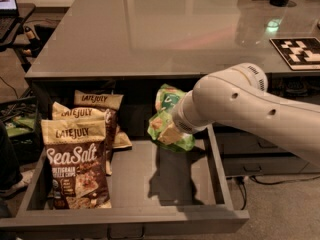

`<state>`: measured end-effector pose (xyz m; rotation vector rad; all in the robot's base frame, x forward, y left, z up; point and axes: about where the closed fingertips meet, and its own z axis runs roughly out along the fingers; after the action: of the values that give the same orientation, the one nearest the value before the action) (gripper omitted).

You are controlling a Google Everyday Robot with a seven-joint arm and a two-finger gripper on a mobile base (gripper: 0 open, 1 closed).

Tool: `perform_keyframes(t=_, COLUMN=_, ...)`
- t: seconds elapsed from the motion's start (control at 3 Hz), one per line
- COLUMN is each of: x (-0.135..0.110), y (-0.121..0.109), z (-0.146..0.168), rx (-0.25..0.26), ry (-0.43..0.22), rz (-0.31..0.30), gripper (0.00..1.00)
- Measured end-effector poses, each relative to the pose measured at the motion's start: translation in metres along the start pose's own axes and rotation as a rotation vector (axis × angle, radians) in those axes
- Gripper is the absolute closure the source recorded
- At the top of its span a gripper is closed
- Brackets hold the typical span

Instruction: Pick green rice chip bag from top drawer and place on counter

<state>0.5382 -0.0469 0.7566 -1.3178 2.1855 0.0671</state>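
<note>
We see our gripper (176, 128) pinching the green rice chip bag (164, 115) below the counter's (150, 39) front edge, above the top drawer (135, 184).

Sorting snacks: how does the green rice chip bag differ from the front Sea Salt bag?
The green rice chip bag is small, bright green, crumpled; the Sea Salt bag is taller, brown-and-cream. The green one hangs at the gripper above the top drawer; the other stands upright inside it.

Tan floor (285, 209), dim warm light, laptop desk (19, 15) far left.
</note>
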Motion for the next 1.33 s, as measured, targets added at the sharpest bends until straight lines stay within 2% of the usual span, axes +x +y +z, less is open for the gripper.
perform_keyframes(t=0.67, x=-0.004, y=-0.010, z=-0.057, rx=0.103, ry=0.032, rz=-0.003, gripper=1.00)
perform_keyframes(t=1.0, x=-0.016, y=-0.019, z=-0.080, rx=0.156, ry=0.035, rz=-0.020, gripper=1.00)
perform_keyframes(t=1.33, x=-0.036, y=-0.036, z=-0.091, rx=0.194, ry=0.025, rz=-0.049, gripper=1.00)
